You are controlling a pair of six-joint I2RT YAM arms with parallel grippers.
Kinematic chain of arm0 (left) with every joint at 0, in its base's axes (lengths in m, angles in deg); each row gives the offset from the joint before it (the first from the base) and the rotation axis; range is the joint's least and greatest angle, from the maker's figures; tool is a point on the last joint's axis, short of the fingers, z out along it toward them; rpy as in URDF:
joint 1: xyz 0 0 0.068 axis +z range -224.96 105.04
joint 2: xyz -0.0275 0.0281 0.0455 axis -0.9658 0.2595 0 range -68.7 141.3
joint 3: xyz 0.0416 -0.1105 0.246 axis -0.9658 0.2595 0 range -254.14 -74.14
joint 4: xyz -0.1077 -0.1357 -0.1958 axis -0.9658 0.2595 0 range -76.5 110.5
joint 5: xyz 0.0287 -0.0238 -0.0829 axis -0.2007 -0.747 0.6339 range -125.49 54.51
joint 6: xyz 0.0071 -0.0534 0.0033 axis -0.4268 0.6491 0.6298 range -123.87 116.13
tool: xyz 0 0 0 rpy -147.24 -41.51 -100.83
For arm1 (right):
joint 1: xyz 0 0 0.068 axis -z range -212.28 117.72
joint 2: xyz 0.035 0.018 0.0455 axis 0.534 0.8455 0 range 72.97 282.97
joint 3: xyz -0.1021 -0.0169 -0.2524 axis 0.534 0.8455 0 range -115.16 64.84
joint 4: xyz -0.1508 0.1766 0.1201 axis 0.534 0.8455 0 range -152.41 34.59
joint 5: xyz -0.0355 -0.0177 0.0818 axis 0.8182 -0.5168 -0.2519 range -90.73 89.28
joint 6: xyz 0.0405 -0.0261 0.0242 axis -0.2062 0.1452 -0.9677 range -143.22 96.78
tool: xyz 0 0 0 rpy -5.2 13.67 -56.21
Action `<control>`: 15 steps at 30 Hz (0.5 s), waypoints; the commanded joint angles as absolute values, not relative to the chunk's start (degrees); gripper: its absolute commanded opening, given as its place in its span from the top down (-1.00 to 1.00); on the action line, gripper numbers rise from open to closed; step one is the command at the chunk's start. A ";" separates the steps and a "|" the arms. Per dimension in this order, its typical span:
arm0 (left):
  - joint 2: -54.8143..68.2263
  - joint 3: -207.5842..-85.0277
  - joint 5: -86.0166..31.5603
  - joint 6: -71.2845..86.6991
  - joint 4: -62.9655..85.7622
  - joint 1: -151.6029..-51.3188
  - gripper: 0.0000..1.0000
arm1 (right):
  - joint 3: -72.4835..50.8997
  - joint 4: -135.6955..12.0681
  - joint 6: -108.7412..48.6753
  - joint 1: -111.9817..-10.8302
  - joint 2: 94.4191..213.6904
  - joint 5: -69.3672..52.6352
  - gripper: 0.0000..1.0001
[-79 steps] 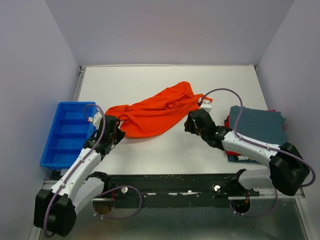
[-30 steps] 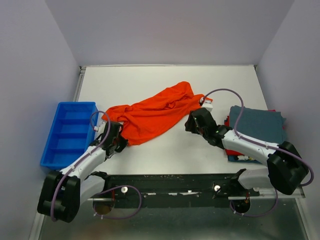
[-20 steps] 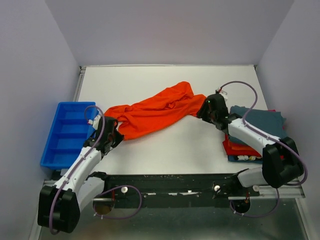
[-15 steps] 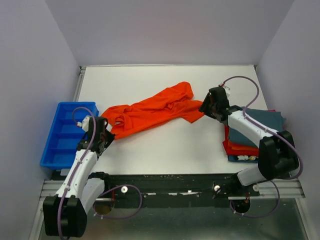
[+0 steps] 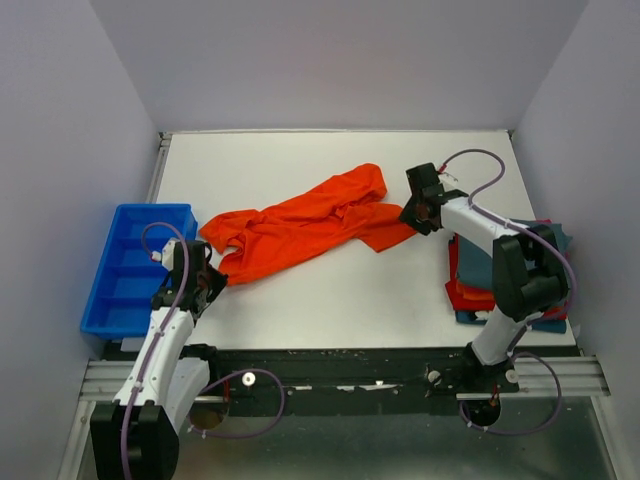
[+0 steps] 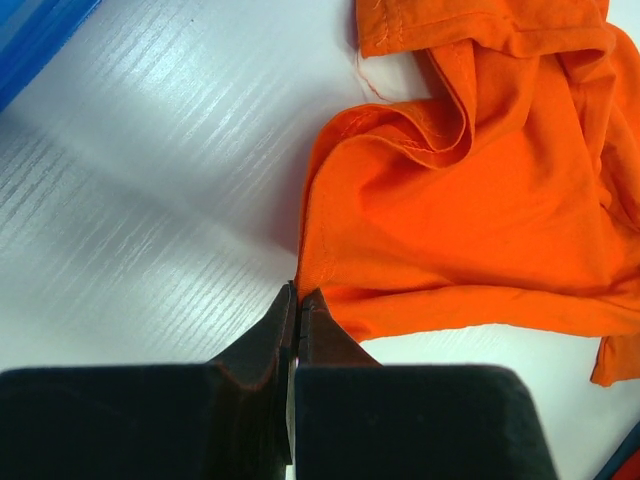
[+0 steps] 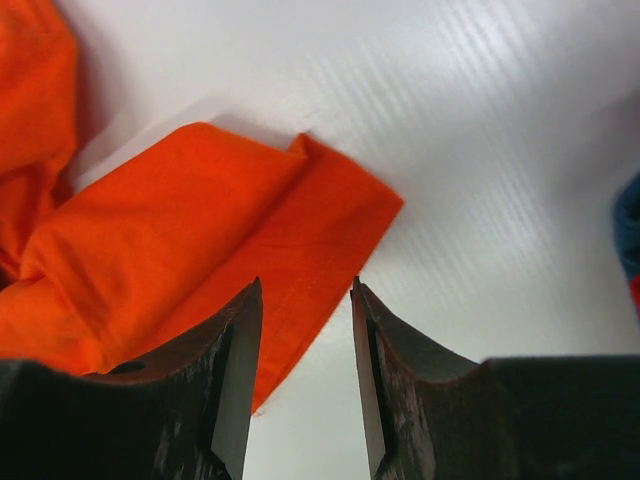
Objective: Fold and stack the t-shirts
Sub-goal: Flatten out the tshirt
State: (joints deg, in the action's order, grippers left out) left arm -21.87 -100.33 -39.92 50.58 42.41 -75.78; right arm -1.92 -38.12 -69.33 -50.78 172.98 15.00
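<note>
The orange shirt (image 5: pixel 300 225) is spread crumpled across the middle of the table (image 5: pixel 300 165), drawn slantwise between the 2 grippers. Its near left corner is pinched in the clenched left gripper (image 6: pixel 298 292), beside the bin (image 5: pixel 120 270). The right gripper (image 7: pixel 305 290) is held with its jaws apart over the shirt's right corner, and nothing is grasped. A stack (image 5: pixel 470 268) of folded shirts, teal above red, is seen at the table's right edge.
</note>
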 commanded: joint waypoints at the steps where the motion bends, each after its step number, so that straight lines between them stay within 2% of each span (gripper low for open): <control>1: -25.19 -98.49 -39.27 51.50 41.37 -75.49 1.00 | -0.11 -35.43 -71.21 -48.02 172.20 19.05 0.04; 9: -24.67 -98.83 -40.76 51.85 42.15 -75.49 1.00 | -2.21 -35.78 -71.21 -45.64 177.64 18.70 0.05; 10: -24.49 -99.01 -40.76 51.85 42.15 -75.49 1.00 | -2.83 -35.60 -71.12 -45.46 178.26 18.44 0.16; 15: -24.32 -99.10 -40.59 51.85 42.51 -75.49 1.00 | -3.27 -36.13 -71.03 -45.46 178.70 17.83 0.15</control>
